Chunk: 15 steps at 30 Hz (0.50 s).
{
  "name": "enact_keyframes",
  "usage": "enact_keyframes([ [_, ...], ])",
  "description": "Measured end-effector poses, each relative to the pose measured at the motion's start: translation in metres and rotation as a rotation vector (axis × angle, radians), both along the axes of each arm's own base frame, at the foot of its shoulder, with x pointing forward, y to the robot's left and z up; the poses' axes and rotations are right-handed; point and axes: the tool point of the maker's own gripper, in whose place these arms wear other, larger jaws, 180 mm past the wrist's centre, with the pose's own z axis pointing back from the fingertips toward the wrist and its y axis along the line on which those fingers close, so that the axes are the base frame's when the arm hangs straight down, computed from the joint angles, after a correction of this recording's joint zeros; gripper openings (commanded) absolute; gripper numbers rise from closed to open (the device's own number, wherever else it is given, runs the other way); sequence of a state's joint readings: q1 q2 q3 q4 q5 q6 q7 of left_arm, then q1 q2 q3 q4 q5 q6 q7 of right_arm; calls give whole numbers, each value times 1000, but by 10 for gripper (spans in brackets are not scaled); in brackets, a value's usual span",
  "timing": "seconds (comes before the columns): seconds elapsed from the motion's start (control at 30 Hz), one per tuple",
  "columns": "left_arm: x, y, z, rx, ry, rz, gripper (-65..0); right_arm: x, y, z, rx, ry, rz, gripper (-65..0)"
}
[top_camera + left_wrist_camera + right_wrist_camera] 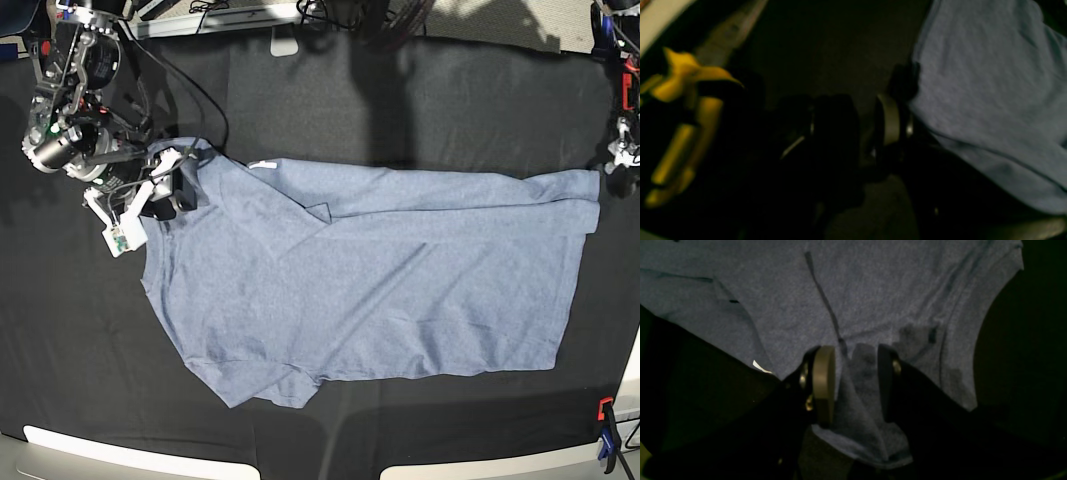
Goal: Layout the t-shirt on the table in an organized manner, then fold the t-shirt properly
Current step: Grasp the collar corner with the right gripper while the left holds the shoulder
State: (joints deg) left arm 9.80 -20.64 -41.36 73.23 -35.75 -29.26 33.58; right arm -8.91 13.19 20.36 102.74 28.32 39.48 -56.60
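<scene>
The blue-grey t-shirt [380, 270] lies spread across the black table [420, 100], plain side up, with a fold running along its upper part. At the shirt's upper left corner my right gripper [180, 192] is part open above it. In the right wrist view the t-shirt [860, 380] lies below the fingers [823, 383] of the gripper [855, 383]. My left gripper [862, 123] stands open over bare table [826, 50], its pale pad [892, 120] right beside the t-shirt [990, 100], whose edge it borders. In the base view the left arm [622, 140] is at the far right edge.
A yellow clamp-like object [683, 100] shows at the left of the left wrist view. A red clamp [628, 90] and a blue and red clamp [605, 430] sit at the table's right edge. Cables and the right arm's body [75, 90] occupy the top left.
</scene>
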Motion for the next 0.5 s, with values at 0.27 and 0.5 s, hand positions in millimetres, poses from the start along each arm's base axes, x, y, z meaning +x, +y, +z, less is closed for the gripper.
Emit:
enact_keyframes([
  [0.27,-8,-2,-18,-92,7,37,-442,-4,-2,-4,-15,28,2,-444],
  [0.5,-8,-16,-19,-207,-46,3,-443,-4,-2,-4,-15,28,2,-444],
])
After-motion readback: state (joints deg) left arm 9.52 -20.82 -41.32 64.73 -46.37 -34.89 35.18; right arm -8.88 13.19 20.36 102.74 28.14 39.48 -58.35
